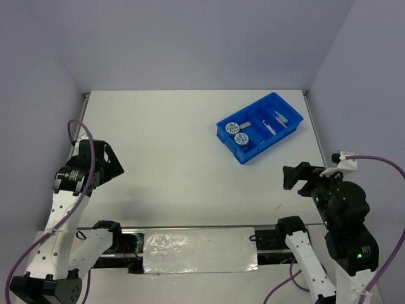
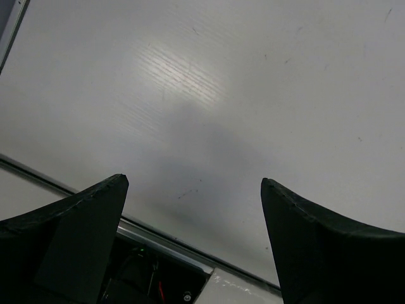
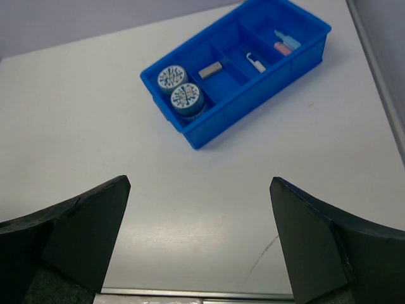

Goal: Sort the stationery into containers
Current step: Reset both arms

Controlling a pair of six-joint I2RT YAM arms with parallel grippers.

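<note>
Your right gripper (image 3: 199,182) is the closest thing in its own wrist view. Its two black fingers (image 3: 82,221) stand wide apart, and nothing is between them. Your left gripper (image 2: 193,180) is the same: fingers spread wide, holding nothing. All it looks at is bare white table (image 2: 209,95).

Now look out from the right gripper. The blue tray (image 3: 253,95) lies in front of it, farther out on the table and not touching it. The tray's long side runs at a slant, from near-left to far-right. From above, the right arm is the nearer one. The left gripper (image 1: 111,166) is well apart from the tray, over on the other side.

Inside the tray, the two round boxes (image 3: 179,87) sit side by side in the near-left part. The tan eraser (image 3: 211,70) lies alone in the next part. The blue-white pen (image 3: 255,61) is in the part after that. The small pink and blue pieces (image 3: 285,43) are in the far part, too small to tell apart well.

Every piece you can see sits in the tray, so I think the sorting is done or almost done. If something needs a nudge, use your right arm and reach forward.
</note>
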